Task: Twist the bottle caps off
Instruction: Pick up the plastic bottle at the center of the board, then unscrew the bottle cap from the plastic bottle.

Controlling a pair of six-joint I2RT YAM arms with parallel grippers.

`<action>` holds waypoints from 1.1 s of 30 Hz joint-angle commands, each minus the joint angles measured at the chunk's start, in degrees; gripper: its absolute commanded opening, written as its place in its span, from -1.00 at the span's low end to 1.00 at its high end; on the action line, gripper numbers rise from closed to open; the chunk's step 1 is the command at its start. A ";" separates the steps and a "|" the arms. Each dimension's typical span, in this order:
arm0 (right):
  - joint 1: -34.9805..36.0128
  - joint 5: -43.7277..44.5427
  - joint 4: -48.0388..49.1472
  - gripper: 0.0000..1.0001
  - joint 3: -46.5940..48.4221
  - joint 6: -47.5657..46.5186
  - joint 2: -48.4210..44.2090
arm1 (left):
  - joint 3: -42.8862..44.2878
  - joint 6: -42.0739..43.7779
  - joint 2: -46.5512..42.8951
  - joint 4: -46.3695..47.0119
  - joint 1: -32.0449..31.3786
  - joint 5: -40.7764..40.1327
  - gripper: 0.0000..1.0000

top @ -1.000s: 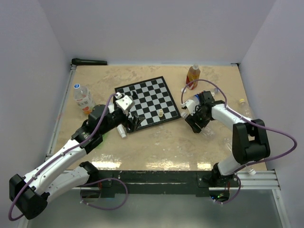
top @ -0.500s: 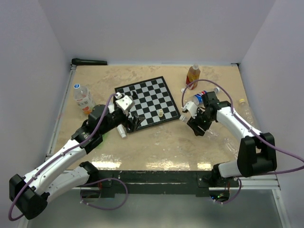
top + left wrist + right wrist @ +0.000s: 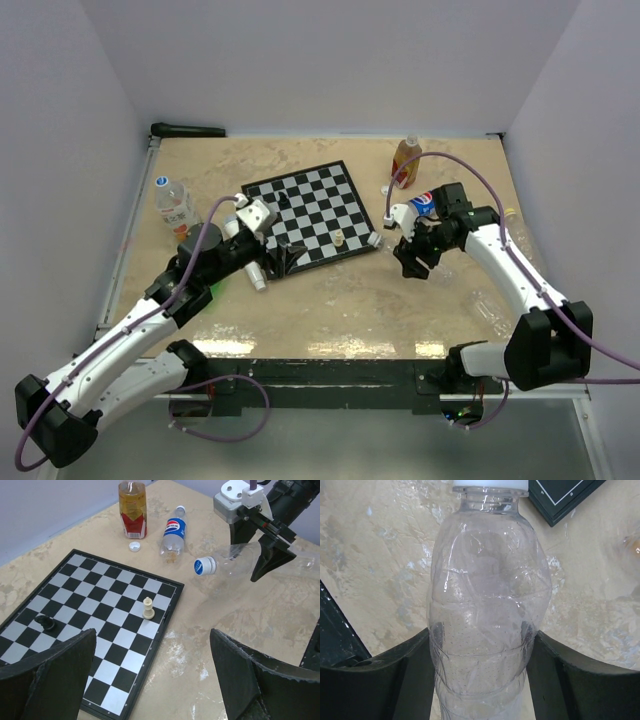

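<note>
Top view: my right tool (image 3: 408,256) sits just off the right corner of the chessboard (image 3: 315,210), clamped on a clear bottle (image 3: 390,246) held roughly on its side. Its cap (image 3: 375,240) points at the board and is in the air near that corner. My left tool (image 3: 275,262) is at the board's near-left corner. A loose white cap (image 3: 386,190) lies on the worktop (image 3: 330,310) beside an orange drink bottle (image 3: 405,160).

Left wrist view: my left tool (image 3: 155,690) is spread as wide as it goes, with nothing between its fingers (image 3: 55,680), only board and bare worktop. Past a cream chess piece (image 3: 148,608) I see the cap (image 3: 202,566), white-ribbed with a blue top and on the bottle's neck. The bottle is lifted clear of the worktop.

Right wrist view: both fingers (image 3: 385,680) of my right tool (image 3: 482,680) press against the sides of the bottle (image 3: 485,605), about half closed around its dented body. The cap (image 3: 490,485) shows at the top edge, beside the board's corner.
</note>
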 commanded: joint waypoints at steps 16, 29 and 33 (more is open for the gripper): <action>1.52 -25.79 7.17 -0.70 5.71 2.00 2.01 | -7.75 -48.13 13.67 36.50 -2.04 8.87 1.00; 1.52 -33.37 8.32 -0.67 3.95 -0.11 2.81 | -8.62 -56.40 26.25 49.35 -8.99 -2.47 1.00; 1.79 -34.25 8.33 -0.67 3.42 -0.63 3.16 | -9.33 -57.11 27.22 51.99 -9.43 -3.53 0.98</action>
